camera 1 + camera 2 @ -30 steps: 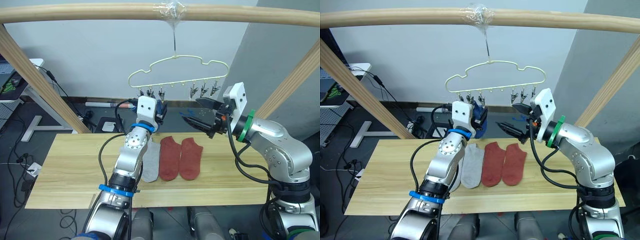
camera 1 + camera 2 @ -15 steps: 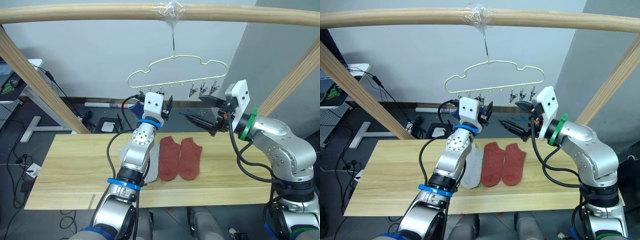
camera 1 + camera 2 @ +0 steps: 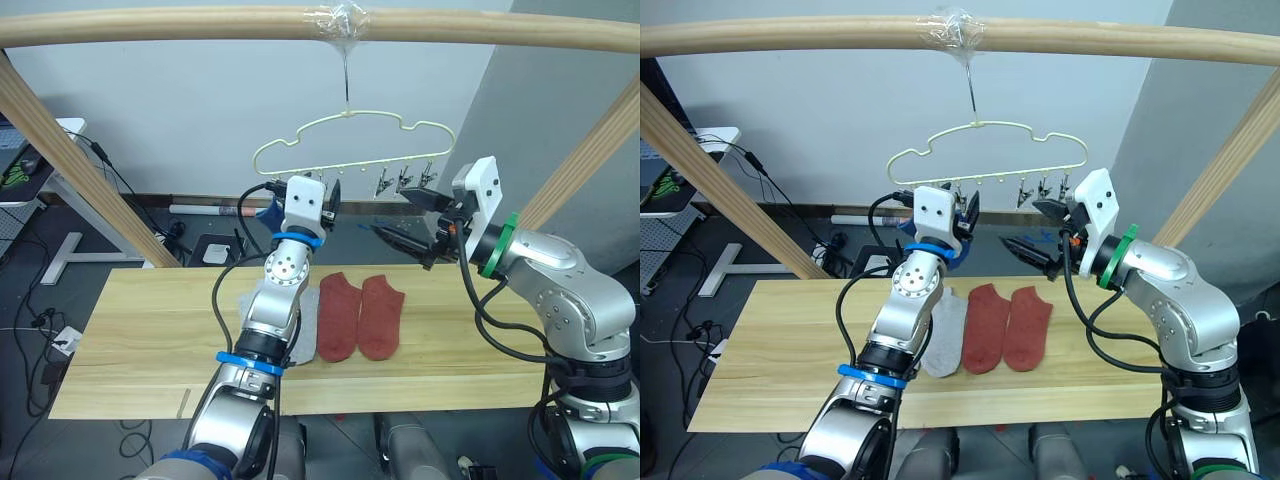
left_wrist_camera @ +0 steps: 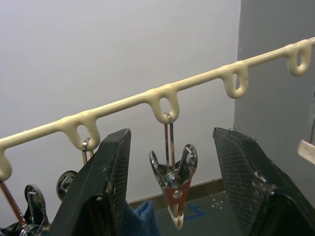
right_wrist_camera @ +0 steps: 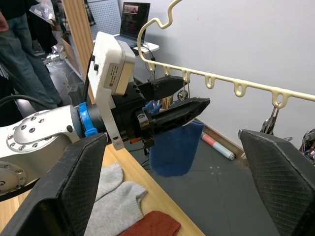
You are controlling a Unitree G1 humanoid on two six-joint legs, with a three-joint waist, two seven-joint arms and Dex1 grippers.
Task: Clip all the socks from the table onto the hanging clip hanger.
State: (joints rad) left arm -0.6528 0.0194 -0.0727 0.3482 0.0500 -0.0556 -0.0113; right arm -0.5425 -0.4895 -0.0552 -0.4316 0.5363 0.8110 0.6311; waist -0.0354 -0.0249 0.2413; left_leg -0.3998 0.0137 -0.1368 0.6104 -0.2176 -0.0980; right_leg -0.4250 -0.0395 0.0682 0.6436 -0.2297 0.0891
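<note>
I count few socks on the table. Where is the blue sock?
The blue sock hangs below the left gripper, just under the clip hanger, above the table.

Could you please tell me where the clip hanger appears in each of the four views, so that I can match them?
Left eye view: clip hanger at upper centre, hung from the wooden pole.
Right eye view: upper centre again.
Left wrist view: its looped bar spans the picture beyond the left hand.
Right wrist view: the bar runs behind the left hand.
Shared landmark: the blue sock at the left hand.
</note>
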